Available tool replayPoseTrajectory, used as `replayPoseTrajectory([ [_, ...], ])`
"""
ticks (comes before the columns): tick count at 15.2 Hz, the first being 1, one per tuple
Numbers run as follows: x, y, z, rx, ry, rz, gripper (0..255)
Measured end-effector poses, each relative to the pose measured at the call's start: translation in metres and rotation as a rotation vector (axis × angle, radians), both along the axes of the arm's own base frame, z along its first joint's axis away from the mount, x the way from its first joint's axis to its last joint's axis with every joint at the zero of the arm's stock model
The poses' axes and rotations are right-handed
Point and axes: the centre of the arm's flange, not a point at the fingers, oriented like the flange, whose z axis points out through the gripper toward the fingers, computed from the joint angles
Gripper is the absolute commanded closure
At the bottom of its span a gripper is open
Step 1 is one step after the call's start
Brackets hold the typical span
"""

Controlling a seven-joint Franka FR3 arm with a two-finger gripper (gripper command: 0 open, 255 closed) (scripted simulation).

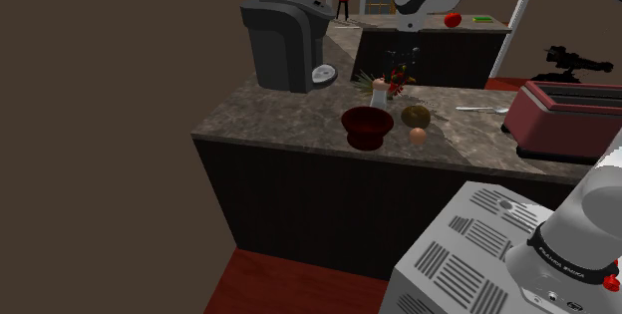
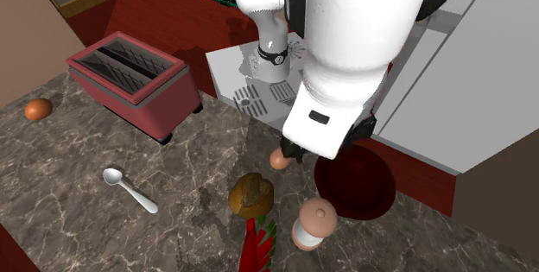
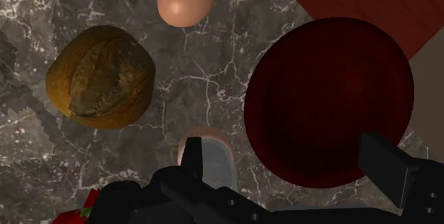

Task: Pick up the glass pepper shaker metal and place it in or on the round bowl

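The pepper shaker [image 2: 312, 225] has a pale, whitish body under a rounded pinkish-tan cap. It stands upright on the dark marbled counter [image 2: 69, 184], just beside the dark red round bowl [image 2: 354, 184], near a brown bread roll [image 2: 251, 192] and an egg [image 2: 279, 161]. The gripper [image 3: 288, 164] hangs above, fingers wide apart, holding nothing

Counter [image 1: 279, 113], shoulder view, bowl [image 1: 364, 126] taken as dial centre. Pepper shaker [image 1: 380, 91] at 1 o'clock, just behind the bowl, upright. Bread roll [image 1: 416, 116] between 2 and 3. Egg [image 1: 418, 135] at 3, just in front of the roll. Spoon [image 1: 483, 109] lies between roll and toaster [image 1: 563, 118], which sits far out at 3. Coffee maker [image 1: 287, 43] between 10 and 11, well back.
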Motion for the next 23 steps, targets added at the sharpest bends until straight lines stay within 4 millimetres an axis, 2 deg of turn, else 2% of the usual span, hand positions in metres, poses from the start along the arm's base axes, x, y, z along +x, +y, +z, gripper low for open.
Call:
replayPoseTrajectory([
  [4,0.040,-0.034,-0.013,0.008,-0.016,-0.034,0],
  [6,0.059,-0.044,-0.018,0.012,-0.023,-0.050,0],
  [9,0.066,-0.049,-0.032,0.014,-0.026,-0.056,0],
  [14,0.066,-0.046,-0.057,0.015,-0.027,-0.057,0],
  [20,0.066,-0.046,-0.061,0.014,-0.027,-0.057,0],
  [21,0.066,-0.046,-0.061,0.014,-0.027,-0.057,255],
  [23,0.066,-0.046,-0.061,0.014,-0.027,-0.057,255],
])
